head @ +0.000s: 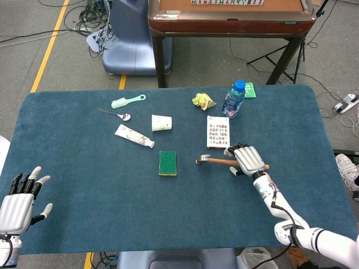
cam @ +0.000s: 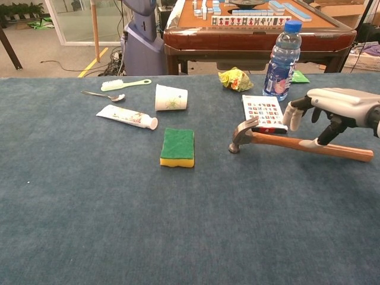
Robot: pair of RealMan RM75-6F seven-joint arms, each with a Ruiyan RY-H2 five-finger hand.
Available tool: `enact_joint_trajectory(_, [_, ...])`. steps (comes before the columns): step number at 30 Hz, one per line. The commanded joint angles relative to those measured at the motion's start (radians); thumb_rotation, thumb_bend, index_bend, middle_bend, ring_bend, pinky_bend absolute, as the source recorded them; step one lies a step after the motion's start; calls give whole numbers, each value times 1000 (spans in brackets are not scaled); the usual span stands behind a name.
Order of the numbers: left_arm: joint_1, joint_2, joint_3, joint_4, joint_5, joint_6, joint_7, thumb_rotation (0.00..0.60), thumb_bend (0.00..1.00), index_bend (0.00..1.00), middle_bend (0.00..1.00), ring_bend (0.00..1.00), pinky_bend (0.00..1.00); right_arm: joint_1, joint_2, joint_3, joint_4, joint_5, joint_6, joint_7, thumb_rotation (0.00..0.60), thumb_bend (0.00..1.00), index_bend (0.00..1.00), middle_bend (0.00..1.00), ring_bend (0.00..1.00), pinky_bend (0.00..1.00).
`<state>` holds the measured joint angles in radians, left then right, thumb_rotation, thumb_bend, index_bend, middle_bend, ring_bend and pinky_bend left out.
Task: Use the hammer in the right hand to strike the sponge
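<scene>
The hammer (cam: 261, 139) (head: 216, 161) lies flat on the blue table, its metal head pointing left toward the sponge and its wooden handle running right. The green-topped yellow sponge (cam: 177, 146) (head: 168, 162) sits a short way left of the hammer head. My right hand (cam: 332, 107) (head: 247, 159) hovers over the middle of the handle with fingers spread and curved downward, holding nothing. My left hand (head: 18, 197) hovers open near the table's front left corner, seen only in the head view.
A card packet (cam: 265, 112) lies just behind the hammer head, with a water bottle (cam: 281, 59) and crumpled yellow wrapper (cam: 236, 79) further back. A paper cup (cam: 170, 97), toothpaste tube (cam: 127, 116), spoon (cam: 104, 95) and toothbrush (cam: 125, 84) lie back left.
</scene>
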<state>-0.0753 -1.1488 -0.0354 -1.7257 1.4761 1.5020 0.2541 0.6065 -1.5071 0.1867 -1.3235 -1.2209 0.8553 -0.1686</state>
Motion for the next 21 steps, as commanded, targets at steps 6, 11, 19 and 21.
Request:
enact_joint_trajectory(6, [0, 1, 0, -1, 3, 1, -2, 600, 243, 204, 65, 90, 12, 48, -72, 6, 76, 47, -53, 12, 600, 296, 361, 372, 221, 329])
enact_joint_trajectory(11, [3, 1, 0, 0, 2, 5, -2, 600, 243, 204, 65, 90, 12, 70, -97, 11, 100, 66, -77, 23, 600, 375, 361, 398, 221, 329])
enact_joint_trajectory(19, [5, 2, 0, 3, 0, 7, -3, 600, 243, 204, 65, 90, 12, 85, -111, 7, 109, 88, -96, 37, 600, 435, 361, 421, 222, 329])
enact_joint_trajectory(21, [5, 2, -1, 4, -1, 6, -3, 600, 243, 204, 65, 90, 12, 86, -111, 5, 110, 91, -98, 42, 600, 452, 361, 427, 222, 330])
